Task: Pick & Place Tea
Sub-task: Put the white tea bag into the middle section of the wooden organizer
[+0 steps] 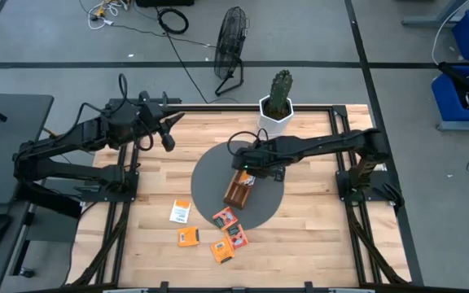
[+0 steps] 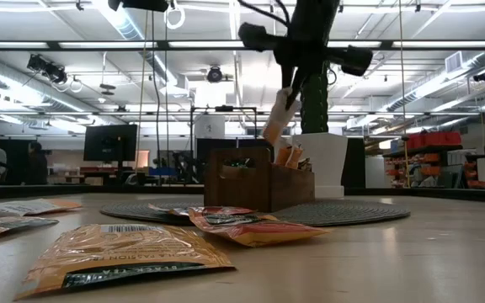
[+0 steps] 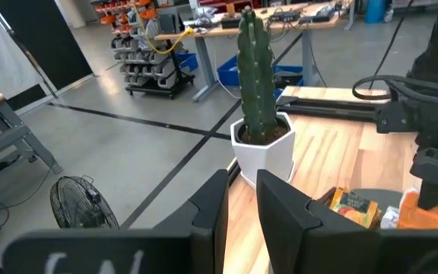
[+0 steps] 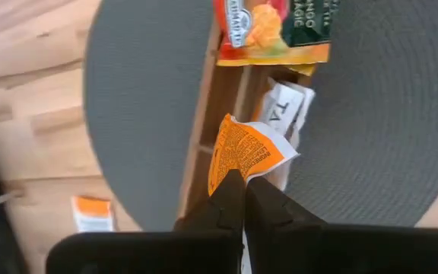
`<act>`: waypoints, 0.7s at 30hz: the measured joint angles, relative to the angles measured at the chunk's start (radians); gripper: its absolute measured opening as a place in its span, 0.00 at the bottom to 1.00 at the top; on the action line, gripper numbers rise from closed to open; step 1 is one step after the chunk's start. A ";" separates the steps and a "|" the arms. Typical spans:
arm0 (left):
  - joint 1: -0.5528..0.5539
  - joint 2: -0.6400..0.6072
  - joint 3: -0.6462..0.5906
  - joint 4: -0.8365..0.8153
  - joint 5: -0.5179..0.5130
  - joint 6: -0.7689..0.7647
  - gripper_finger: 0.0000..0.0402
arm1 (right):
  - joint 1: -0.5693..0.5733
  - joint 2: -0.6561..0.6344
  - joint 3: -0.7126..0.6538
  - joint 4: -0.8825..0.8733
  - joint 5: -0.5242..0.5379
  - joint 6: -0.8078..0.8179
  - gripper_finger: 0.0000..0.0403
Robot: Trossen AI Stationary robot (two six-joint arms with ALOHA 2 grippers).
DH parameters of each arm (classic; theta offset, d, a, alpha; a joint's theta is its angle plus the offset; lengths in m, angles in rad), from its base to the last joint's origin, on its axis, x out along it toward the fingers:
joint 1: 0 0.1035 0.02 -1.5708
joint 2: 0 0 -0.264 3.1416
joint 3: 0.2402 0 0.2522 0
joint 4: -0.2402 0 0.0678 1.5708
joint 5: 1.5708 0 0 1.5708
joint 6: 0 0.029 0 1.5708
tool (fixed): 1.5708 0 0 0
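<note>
My right gripper (image 1: 248,168) hovers over the far end of the brown wooden tray (image 1: 238,190), which stands on a round grey mat (image 1: 210,175). It is shut on an orange tea sachet (image 4: 243,151), also seen in the low view (image 2: 276,119) above the tray (image 2: 255,187). Other sachets stand in the tray (image 4: 274,23). Several sachets lie flat on the table near the mat's near edge: a white one (image 1: 179,212) and orange ones (image 1: 188,236) (image 1: 225,217) (image 1: 222,250). My left gripper (image 1: 168,135) waits raised at the far left, its fingers a little apart (image 3: 242,205). My right gripper pinches the orange sachet by one edge (image 4: 234,176) between its two fingers (image 4: 226,202), coming from above and pointing down. The sachet is lifted clear and hangs tilted below the fingers, just over the tray's compartments, its free end bent.
A cactus in a white pot (image 1: 277,110) stands at the table's far edge, just beyond the mat and close to the right arm. A fan (image 1: 231,45) stands on the floor beyond the table. The sachets (image 2: 125,252) lie in the near-centre zone of the wooden tabletop (image 1: 316,236).
</note>
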 joint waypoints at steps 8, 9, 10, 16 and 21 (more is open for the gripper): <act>0.000 0.000 0.000 -0.032 0.002 0.000 0.19 | -0.035 0.040 0.000 -0.023 0.000 -0.002 0.00; 0.000 0.000 0.000 -0.034 0.002 0.000 0.19 | -0.042 0.041 0.000 -0.021 -0.007 -0.010 0.00; 0.000 0.000 0.000 -0.035 0.002 0.000 0.19 | -0.048 0.042 0.000 -0.020 -0.012 -0.025 0.00; 0.000 0.000 0.000 -0.035 0.002 0.001 0.19 | -0.060 0.058 0.002 -0.015 -0.023 -0.051 0.00; 0.000 0.000 0.000 -0.035 0.002 0.008 0.19 | -0.061 0.085 0.000 -0.040 -0.060 -0.086 0.00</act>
